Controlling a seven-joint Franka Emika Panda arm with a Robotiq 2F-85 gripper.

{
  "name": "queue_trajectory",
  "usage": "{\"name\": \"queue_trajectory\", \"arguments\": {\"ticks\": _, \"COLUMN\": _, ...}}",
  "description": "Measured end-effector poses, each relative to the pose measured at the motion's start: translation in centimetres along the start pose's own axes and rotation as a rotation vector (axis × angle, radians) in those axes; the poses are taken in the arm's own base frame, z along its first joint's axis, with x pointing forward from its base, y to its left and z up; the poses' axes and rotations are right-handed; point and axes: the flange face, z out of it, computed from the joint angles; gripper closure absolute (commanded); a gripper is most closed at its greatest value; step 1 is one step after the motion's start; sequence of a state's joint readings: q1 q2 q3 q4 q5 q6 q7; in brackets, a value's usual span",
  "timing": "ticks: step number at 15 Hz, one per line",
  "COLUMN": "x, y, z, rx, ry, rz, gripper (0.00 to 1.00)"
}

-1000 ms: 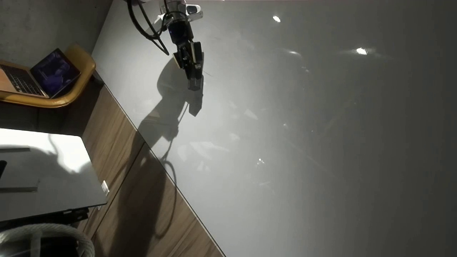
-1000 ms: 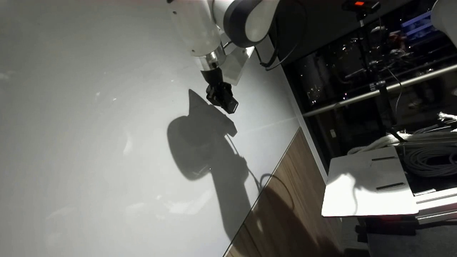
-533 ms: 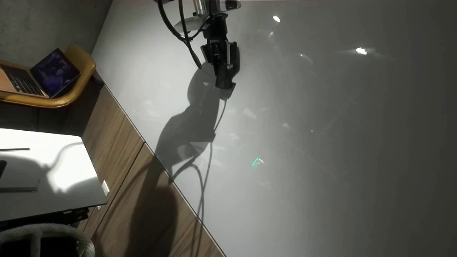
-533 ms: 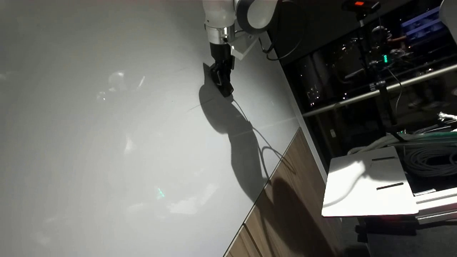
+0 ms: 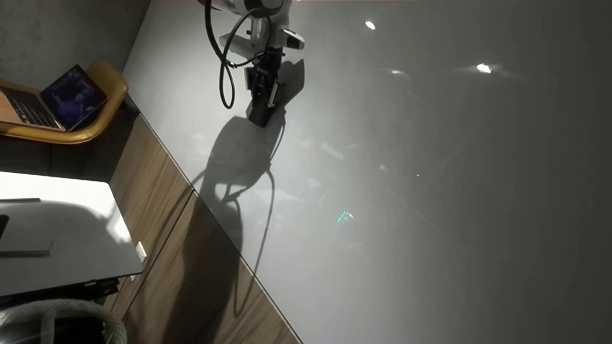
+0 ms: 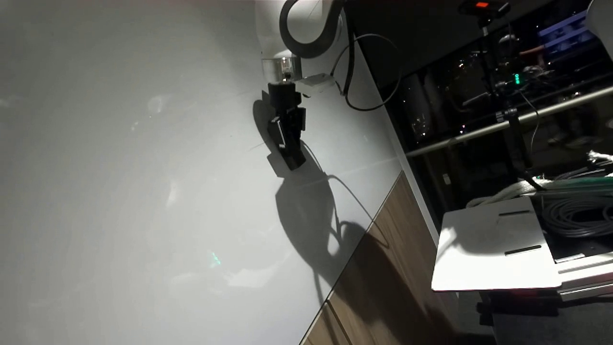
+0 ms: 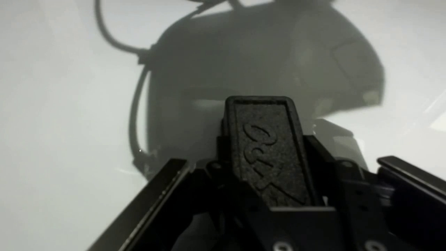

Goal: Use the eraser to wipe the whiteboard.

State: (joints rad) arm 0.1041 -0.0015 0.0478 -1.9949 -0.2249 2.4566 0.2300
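Note:
The whiteboard [image 5: 406, 191] is the large glossy grey-white panel filling much of both exterior views [image 6: 143, 191]. A faint thin pen line [image 6: 257, 146] shows beside the arm. My gripper [image 7: 266, 153] is shut on the eraser [image 7: 264, 118], a dark oblong block with carved marks, gripped between both fingers [image 7: 223, 148]. The eraser's far end sticks out past the fingertips. In both exterior views the gripper [image 5: 264, 93] holds the eraser [image 5: 259, 115] [image 6: 295, 159] pointing down in front of the upper board. Whether it touches the board I cannot tell.
Wood panels [image 5: 210, 267] border the board's lower edge. A white tabletop [image 6: 493, 268] stands beside it. A laptop [image 5: 71, 102] lies on a yellow chair [image 5: 107, 86]. A loose cable [image 6: 349, 96] loops from the arm. The arm's shadow [image 5: 234, 153] falls on the board.
The gripper with the eraser first swung across the board, then came partly back and lower, and its tilt changed. The arm's shadow moved with it. Small green glints appeared on the board.

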Motion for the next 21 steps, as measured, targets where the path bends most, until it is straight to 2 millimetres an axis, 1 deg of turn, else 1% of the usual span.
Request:
{"name": "queue_trajectory", "arguments": {"ticks": 1, "x": 0.4, "y": -1.1, "z": -0.1, "rx": 0.004, "ry": -0.021, "rz": -0.014, "gripper": 0.71}}
{"name": "queue_trajectory", "arguments": {"ticks": 3, "x": 1.5, "y": -4.0, "z": -0.8, "rx": 0.013, "ry": -0.056, "rz": -0.051, "gripper": 0.71}}
{"name": "queue_trajectory", "arguments": {"ticks": 7, "x": 3.5, "y": -10.1, "z": -3.4, "rx": 0.037, "ry": -0.086, "rz": -0.136, "gripper": 0.71}}
{"name": "queue_trajectory", "arguments": {"ticks": 10, "x": 4.6, "y": -14.8, "z": -5.1, "rx": 0.050, "ry": -0.085, "rz": -0.205, "gripper": 0.71}}
{"name": "queue_trajectory", "arguments": {"ticks": 12, "x": 5.0, "y": -17.8, "z": -5.5, "rx": 0.045, "ry": -0.088, "rz": -0.249, "gripper": 0.71}}
{"name": "queue_trajectory", "arguments": {"ticks": 13, "x": 5.1, "y": -19.3, "z": -5.3, "rx": 0.031, "ry": -0.092, "rz": -0.272, "gripper": 0.71}}
{"name": "queue_trajectory", "arguments": {"ticks": 15, "x": 4.9, "y": -21.9, "z": -4.3, "rx": -0.021, "ry": -0.112, "rz": -0.318, "gripper": 0.71}}
{"name": "queue_trajectory", "arguments": {"ticks": 16, "x": 4.7, "y": -23.0, "z": -3.5, "rx": -0.049, "ry": -0.128, "rz": -0.340, "gripper": 0.71}}
{"name": "queue_trajectory", "arguments": {"ticks": 18, "x": 4.2, "y": -24.3, "z": -1.9, "rx": -0.111, "ry": -0.166, "rz": -0.382, "gripper": 0.71}}
{"name": "queue_trajectory", "arguments": {"ticks": 19, "x": 3.9, "y": -24.4, "z": -1.4, "rx": -0.147, "ry": -0.175, "rz": -0.401, "gripper": 0.71}}
{"name": "queue_trajectory", "arguments": {"ticks": 21, "x": 3.5, "y": -23.5, "z": -0.8, "rx": -0.219, "ry": -0.188, "rz": -0.425, "gripper": 0.71}}
